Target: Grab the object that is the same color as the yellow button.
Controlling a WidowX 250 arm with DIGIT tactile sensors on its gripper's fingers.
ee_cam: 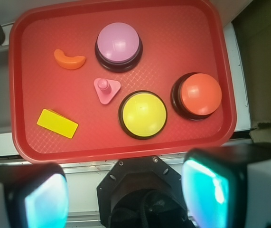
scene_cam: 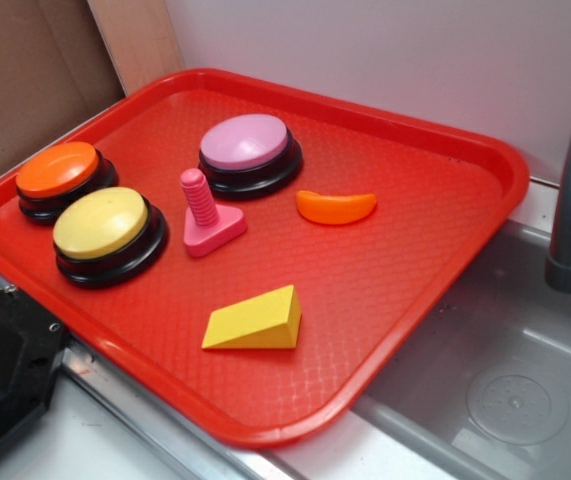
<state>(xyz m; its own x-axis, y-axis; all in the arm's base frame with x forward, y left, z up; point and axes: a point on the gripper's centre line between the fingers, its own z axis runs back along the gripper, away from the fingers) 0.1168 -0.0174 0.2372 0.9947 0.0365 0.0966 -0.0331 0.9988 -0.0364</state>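
Below us we log a red tray (ee_cam: pixel 26 137) carrying six items: yellow wedge (ee_cam: pixel 57 123) at lower left; orange crescent (ee_cam: pixel 69 60) at upper left; pink bolt-shaped piece (ee_cam: pixel 106 89) near centre; lilac-topped button (ee_cam: pixel 118 45) at top; yellow button (ee_cam: pixel 143 114) just right of the bolt piece; orange-topped button (ee_cam: pixel 198 95) farthest right. Our gripper (ee_cam: pixel 126 192) hangs apart from all, fingers (ee_cam: pixel 210 190) spread wide with nothing between.

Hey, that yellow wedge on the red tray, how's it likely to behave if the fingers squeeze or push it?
The yellow wedge looks solid and rigid, probably light. Resting on a flat face, it should slide, not roll. Its sloped top could squirt from the fingers; the parallel triangular sides seem safer.
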